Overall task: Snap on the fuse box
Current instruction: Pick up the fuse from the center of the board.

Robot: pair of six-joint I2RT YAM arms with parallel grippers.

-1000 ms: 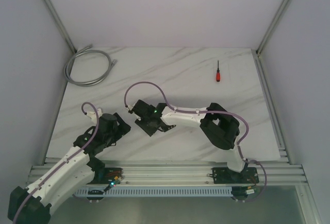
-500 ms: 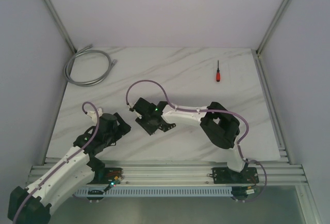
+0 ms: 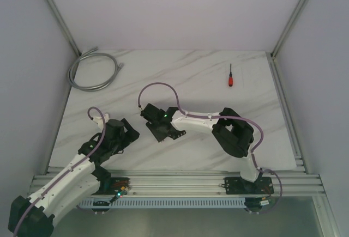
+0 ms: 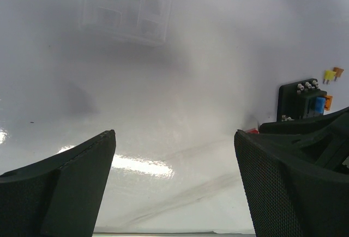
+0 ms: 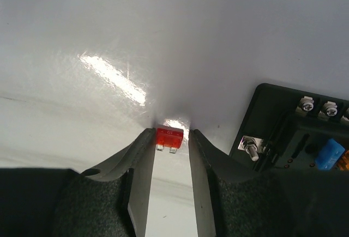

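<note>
Since a second ago the right arm (image 3: 196, 120) has carried its wrist a little toward 1 o'clock across the desk (image 3: 191, 79), and the purple cable loop (image 3: 158, 86) above it stands taller. The left arm (image 3: 82, 160) has barely shifted.

From above we see only dark wrist housings, and we cannot pick out the fuse box among them. The right wrist camera shows more. Its fingers (image 5: 139, 166) are part open around a small red fuse (image 5: 169, 137), not yet gripping it, with their tips just over the desk. The fuse box (image 5: 294, 133) sits at 4 o'clock from that fuse, near the jaws but apart from them, with screw terminals along its edge and a blue fuse (image 5: 329, 154) seated in it.

In the left wrist view the left jaws are released, with the fingers (image 4: 60, 193) spread wide and nothing between them. Here the fuse box (image 4: 301, 99) lies at 3 o'clock, beyond the right-hand finger. A yellow fuse (image 4: 329, 74) and an orange fuse (image 4: 338, 72) lie loose just past it. A clear compartment case (image 4: 128, 8) rests at 11 o'clock.

The desk is white marble with grey veins and glossy enough to throw back the lamps. In the top view a coiled grey cable (image 3: 92, 71) lies at 10 o'clock and a red-handled screwdriver (image 3: 230, 76) at 1 o'clock. Pale walls and aluminium posts close in the space.
</note>
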